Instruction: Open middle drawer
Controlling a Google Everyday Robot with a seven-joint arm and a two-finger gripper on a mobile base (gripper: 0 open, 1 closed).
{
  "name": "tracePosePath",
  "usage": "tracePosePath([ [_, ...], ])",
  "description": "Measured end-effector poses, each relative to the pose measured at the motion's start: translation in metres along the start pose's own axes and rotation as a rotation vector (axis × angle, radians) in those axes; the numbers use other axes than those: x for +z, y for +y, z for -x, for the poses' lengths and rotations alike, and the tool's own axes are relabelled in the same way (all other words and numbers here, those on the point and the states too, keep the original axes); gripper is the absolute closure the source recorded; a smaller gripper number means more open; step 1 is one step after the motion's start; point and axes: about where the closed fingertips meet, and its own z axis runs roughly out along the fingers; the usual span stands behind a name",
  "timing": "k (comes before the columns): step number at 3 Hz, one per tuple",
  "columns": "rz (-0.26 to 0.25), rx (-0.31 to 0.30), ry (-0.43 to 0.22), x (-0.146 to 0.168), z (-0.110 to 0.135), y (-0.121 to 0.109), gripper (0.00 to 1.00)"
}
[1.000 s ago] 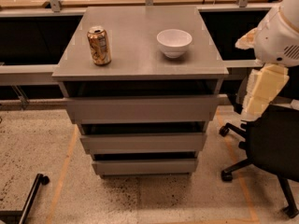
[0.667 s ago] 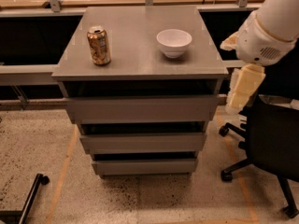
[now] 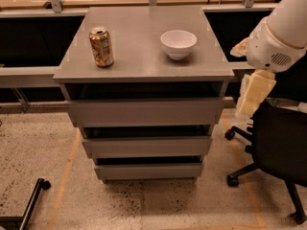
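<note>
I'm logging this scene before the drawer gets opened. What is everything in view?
cabinet: one, grey, centre
can: one, gold-brown, cabinet top, left
bowl: one, white, cabinet top, right
top drawer: one, grey, just under the top
middle drawer: one, grey, second down
bottom drawer: one, grey, lowest
office chair: one, black, right of cabinet
arm: one, white, upper right
gripper: one, cream, hanging beside the cabinet's right edge

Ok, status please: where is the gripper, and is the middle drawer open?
Gripper hangs right of the cabinet, touching nothing. Middle drawer looks shut. Nothing before its front; office chair off to the right.
</note>
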Motion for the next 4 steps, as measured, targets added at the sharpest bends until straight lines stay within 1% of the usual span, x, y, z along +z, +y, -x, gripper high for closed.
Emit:
tracePosePath([
  [1, 0.029, 0.059, -0.050, 0.028, -0.015, 0.007, 0.00],
  [2, 0.049, 0.075, -0.084, 0.070, -0.023, 0.007, 0.00],
  [3, 0.074, 0.062, -0.102, 0.114, -0.025, 0.006, 0.00],
  [4, 0.097, 0.126, -0.146, 0.163, -0.033, 0.008, 0.00],
])
